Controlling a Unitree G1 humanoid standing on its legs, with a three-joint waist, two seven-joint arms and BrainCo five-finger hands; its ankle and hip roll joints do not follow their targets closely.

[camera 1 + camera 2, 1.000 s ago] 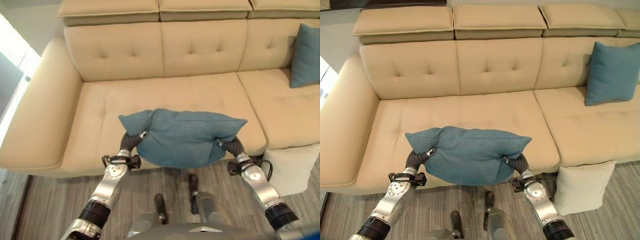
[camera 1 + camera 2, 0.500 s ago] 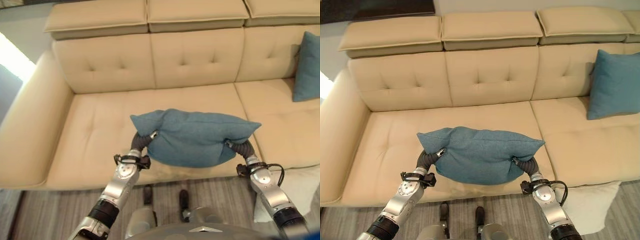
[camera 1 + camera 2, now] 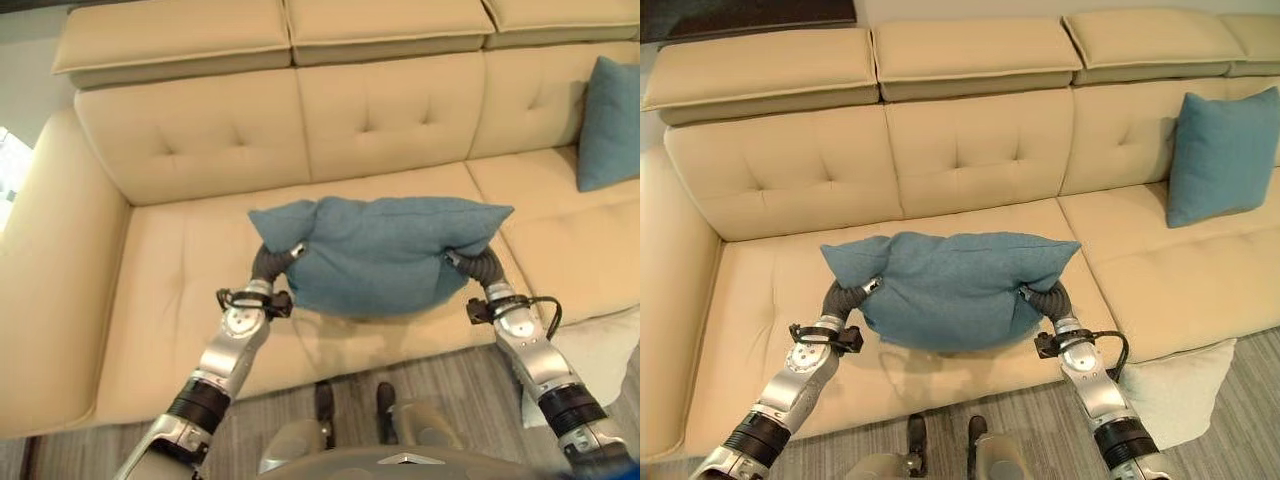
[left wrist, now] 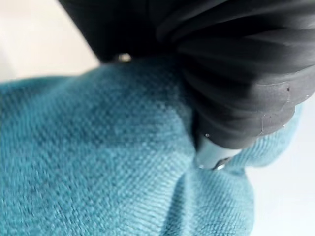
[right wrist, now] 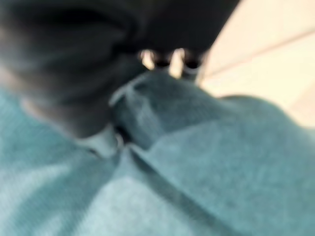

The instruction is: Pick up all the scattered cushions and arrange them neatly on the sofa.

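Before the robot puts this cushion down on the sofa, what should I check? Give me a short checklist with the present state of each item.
1. Both hands on the held cushion: ok, left hand and right hand pressed in at its two ends.
2. Finger grip secure: cannot tell, fingers buried in the fabric.
3. Cushion over the seat, not the floor: ok.
4. Seat under it free of things: ok.
5. Backrest behind it free: ok.
6. All cushions placed: not ok, white cushion on the floor by the sofa; second blue cushion already leans on the backrest.
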